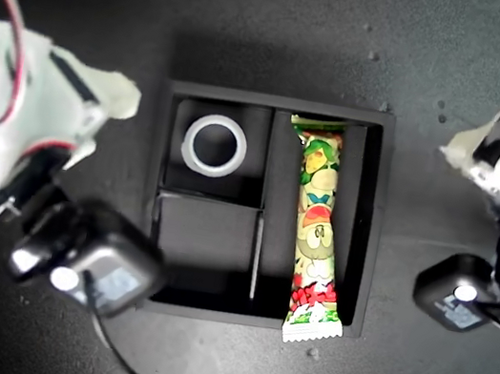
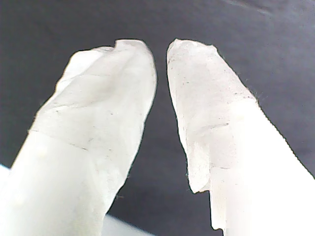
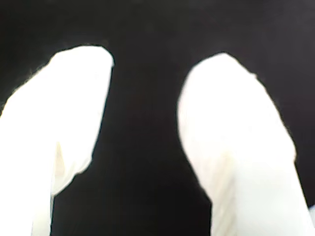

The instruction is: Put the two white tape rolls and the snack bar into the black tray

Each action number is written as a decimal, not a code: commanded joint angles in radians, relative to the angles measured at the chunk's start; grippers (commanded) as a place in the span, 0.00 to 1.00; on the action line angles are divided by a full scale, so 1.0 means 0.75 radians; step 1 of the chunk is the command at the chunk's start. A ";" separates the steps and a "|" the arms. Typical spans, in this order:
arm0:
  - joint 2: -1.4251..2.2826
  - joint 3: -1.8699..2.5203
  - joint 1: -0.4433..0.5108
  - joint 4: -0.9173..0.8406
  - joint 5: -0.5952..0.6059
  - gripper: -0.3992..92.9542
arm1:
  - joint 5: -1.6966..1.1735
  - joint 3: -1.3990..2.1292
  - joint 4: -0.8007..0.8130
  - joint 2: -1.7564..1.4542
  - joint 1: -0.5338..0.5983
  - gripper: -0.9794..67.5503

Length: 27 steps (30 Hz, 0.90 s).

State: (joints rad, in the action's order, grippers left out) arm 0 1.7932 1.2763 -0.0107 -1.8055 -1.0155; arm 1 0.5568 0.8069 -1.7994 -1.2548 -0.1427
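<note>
Square matte black tray (image 1: 367,227) with raised walls sits mid-table in the exterior view, split into two small square compartments and one long one. One white tape roll (image 1: 215,145), a thin-walled ring lying flat, is in the upper small compartment. The other small compartment below it looks empty. Long narrow snack bar (image 1: 314,237), white and green packet with cartoon pictures and red lettering at its lower end, lies lengthwise in the long compartment; its lower crimped end overhangs the tray's front wall, so it is in but not fully seated.

Second tape roll: not visible in any view. Cannot tell where it is.

My first gripper (image 2: 161,49) shows two whitish taped fingers with a narrow gap at the tips, nothing between them, dark tabletop behind. My second gripper (image 3: 145,64) has its fingers set clearly apart, empty, over dark surface. Wrist views don't show which of the two arms in the exterior view is which; both arms sit off the tray, one at each side of that view.

Progress, as a judgement: two of three items placed, roughly two thirds done. Left to do: find and tray the missing roll, probably in the free small compartment, maybe nudge the bar flat.
</note>
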 commanded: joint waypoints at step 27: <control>0.092 0.839 0.789 0.869 -0.648 0.16 | 0.974 2.913 0.998 -2.790 0.082 0.01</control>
State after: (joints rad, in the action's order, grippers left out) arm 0 1.9144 1.9650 0.5568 -1.2118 -1.4864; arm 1 1.3146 2.9391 -1.1152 -3.2873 -0.0629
